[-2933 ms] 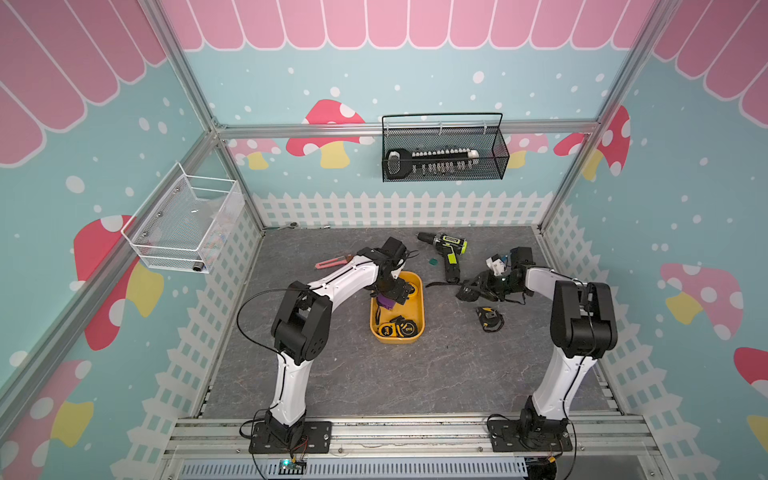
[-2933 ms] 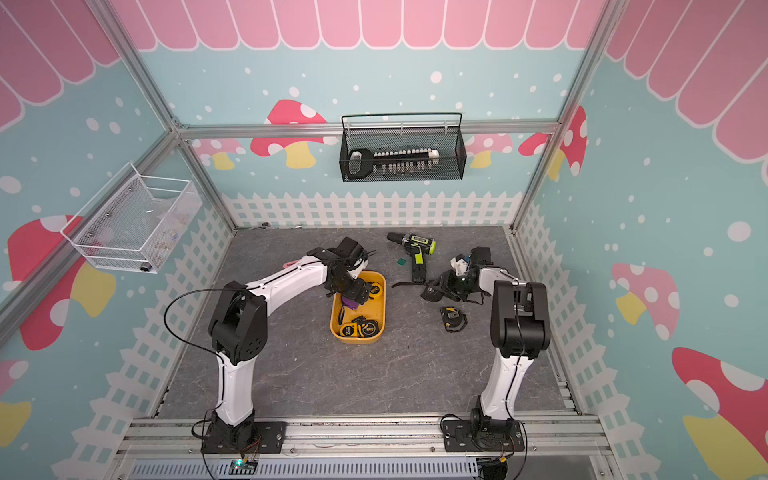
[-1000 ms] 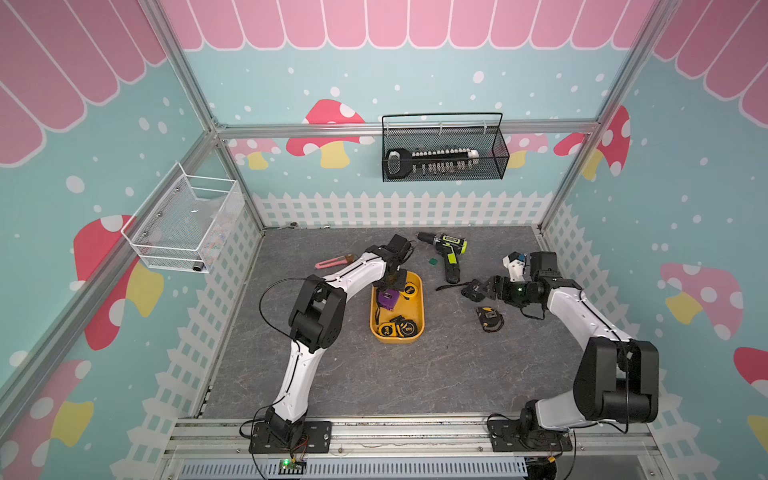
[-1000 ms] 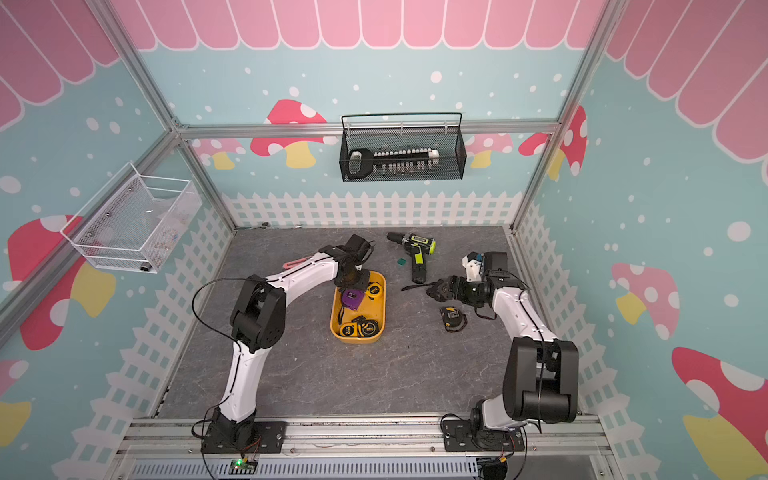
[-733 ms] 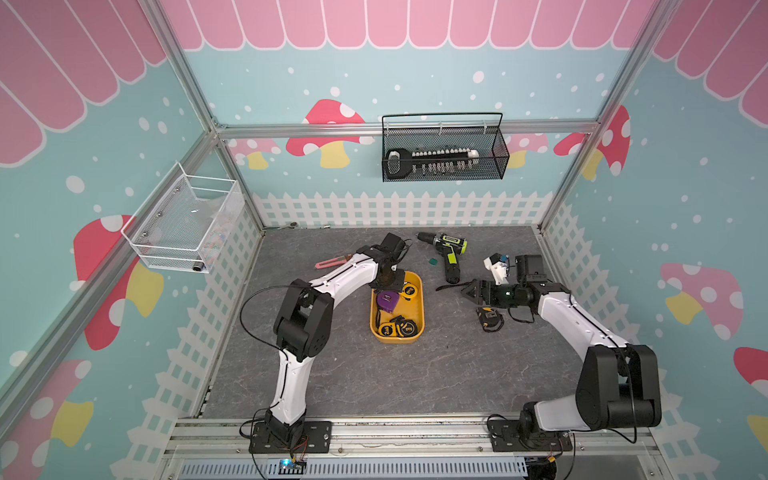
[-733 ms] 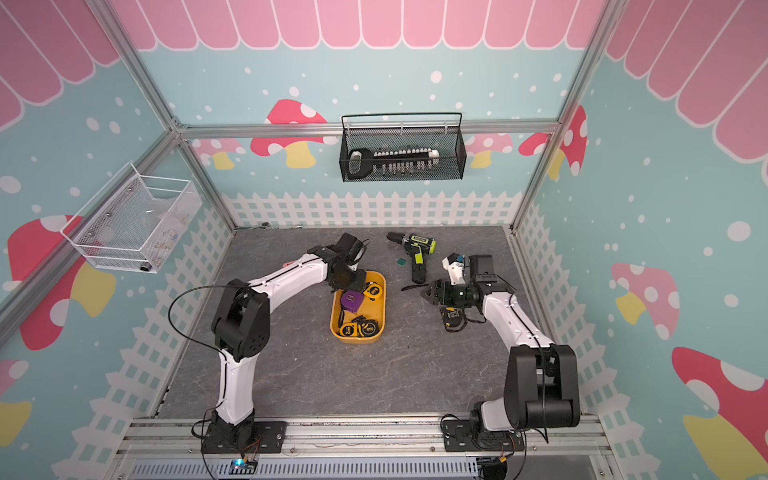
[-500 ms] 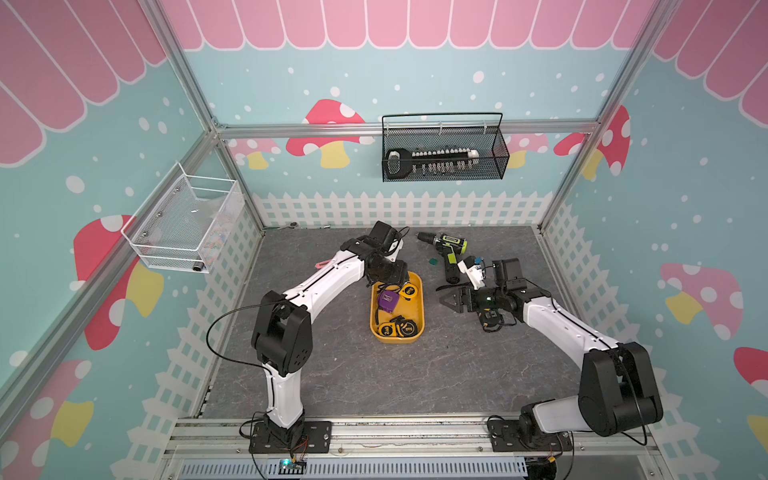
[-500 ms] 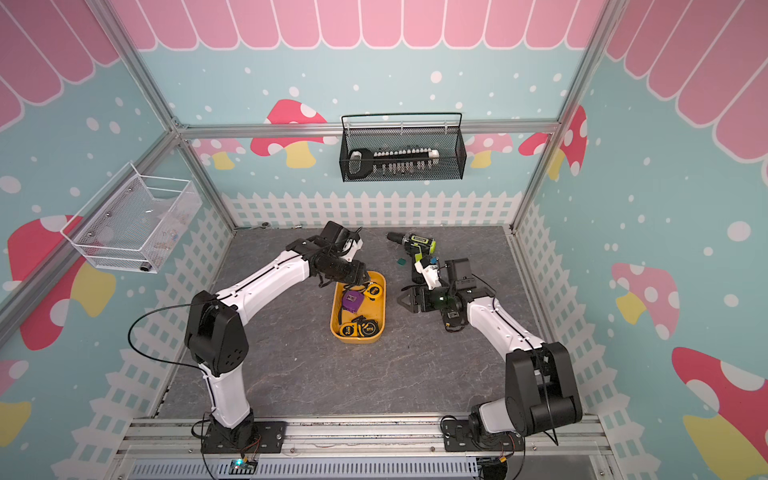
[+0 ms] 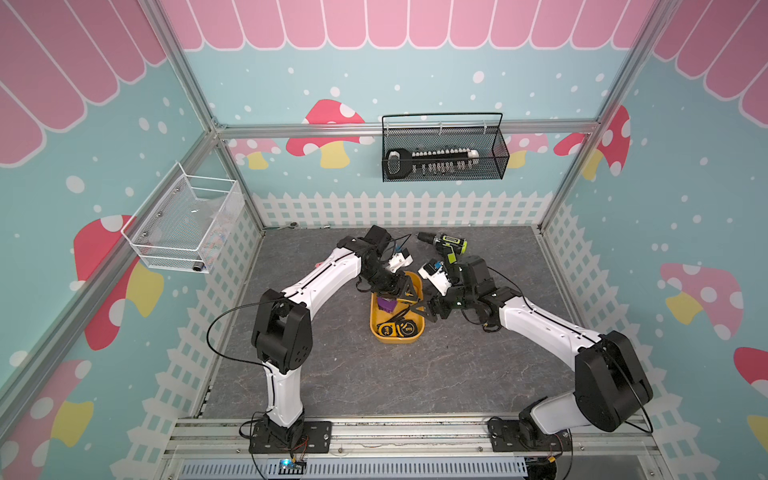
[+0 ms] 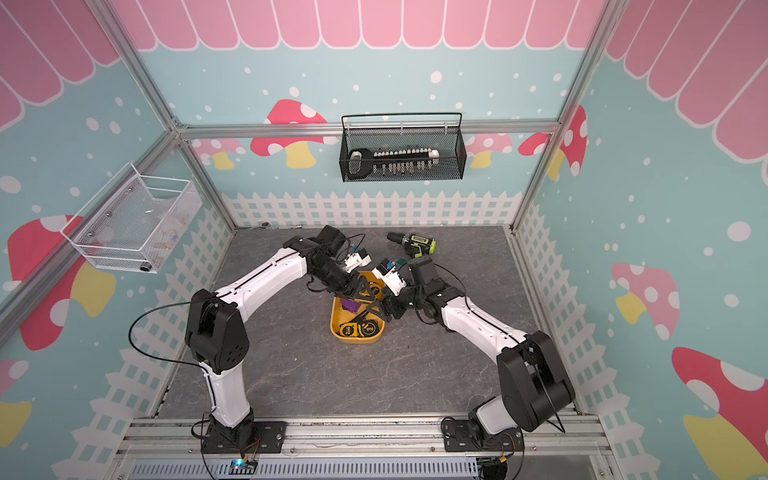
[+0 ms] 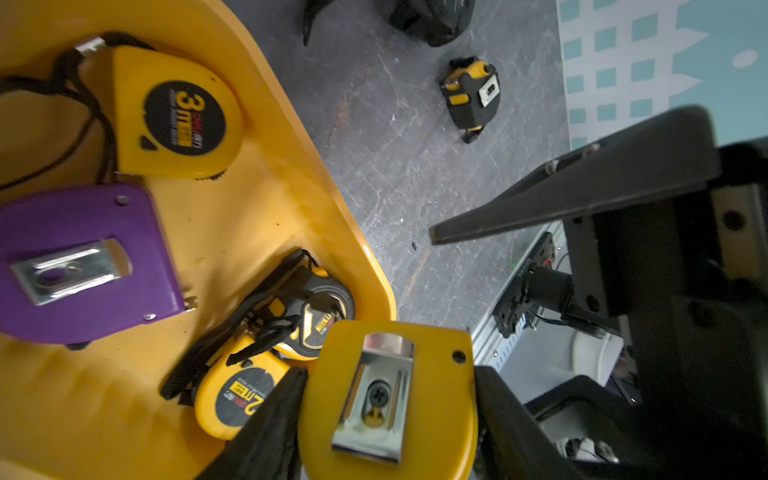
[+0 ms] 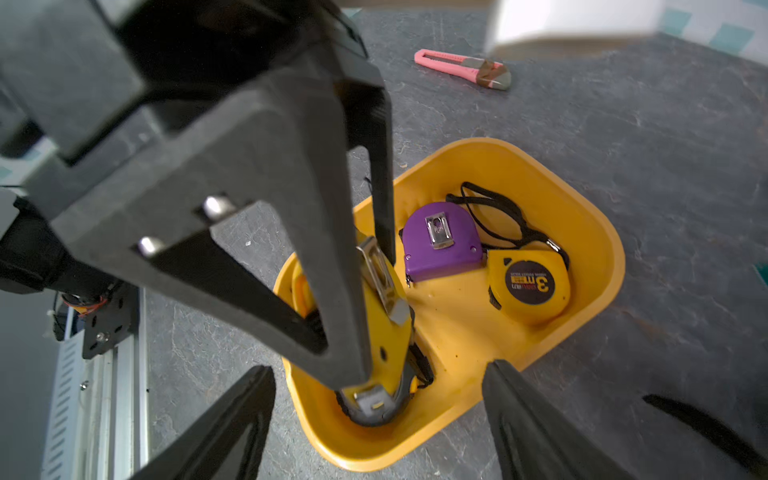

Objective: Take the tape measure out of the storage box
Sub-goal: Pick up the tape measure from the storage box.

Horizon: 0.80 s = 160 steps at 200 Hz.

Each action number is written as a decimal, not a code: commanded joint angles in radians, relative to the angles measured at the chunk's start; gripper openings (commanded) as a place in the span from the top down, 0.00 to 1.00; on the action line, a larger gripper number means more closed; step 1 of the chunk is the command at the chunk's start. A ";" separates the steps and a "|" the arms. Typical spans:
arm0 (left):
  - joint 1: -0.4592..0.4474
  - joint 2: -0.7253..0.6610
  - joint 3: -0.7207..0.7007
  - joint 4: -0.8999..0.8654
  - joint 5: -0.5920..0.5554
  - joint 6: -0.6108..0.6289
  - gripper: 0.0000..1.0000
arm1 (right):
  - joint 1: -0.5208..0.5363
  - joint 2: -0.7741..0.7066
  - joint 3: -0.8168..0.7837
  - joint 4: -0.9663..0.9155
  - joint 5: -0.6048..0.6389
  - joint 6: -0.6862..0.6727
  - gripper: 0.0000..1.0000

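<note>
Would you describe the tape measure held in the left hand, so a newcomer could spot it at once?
Find the yellow storage box in the middle of the grey floor. Over it, the left hand clamps a yellow tape measure on edge. It alone is gripped, and no other yellow one in the box shows its metal belt clip.

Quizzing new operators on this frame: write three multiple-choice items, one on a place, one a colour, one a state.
1. Relative to the storage box, the pink utility knife lies: A inside; B outside, on the table; C beneath.
2. The clip-up tape measure lying in the box is: A purple; B green; C red.
3. The left hand is: A open, empty; B shut on a yellow tape measure; C out of view.
1B, bare table under it; 2A, purple shell; 3B, clamped from both sides.
</note>
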 commanded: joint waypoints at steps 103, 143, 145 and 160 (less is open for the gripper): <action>0.005 0.060 0.081 -0.094 0.135 0.027 0.50 | 0.067 0.101 0.078 -0.008 0.062 -0.114 0.62; 0.017 0.069 0.115 -0.097 0.098 0.001 0.23 | 0.068 0.072 0.045 0.020 0.121 -0.074 0.75; 0.018 0.070 0.118 -0.096 0.095 -0.002 0.20 | 0.068 0.070 0.042 0.024 0.120 -0.072 0.75; 0.024 0.076 0.153 -0.092 0.076 -0.021 0.01 | 0.068 0.053 0.011 0.056 0.124 -0.039 0.76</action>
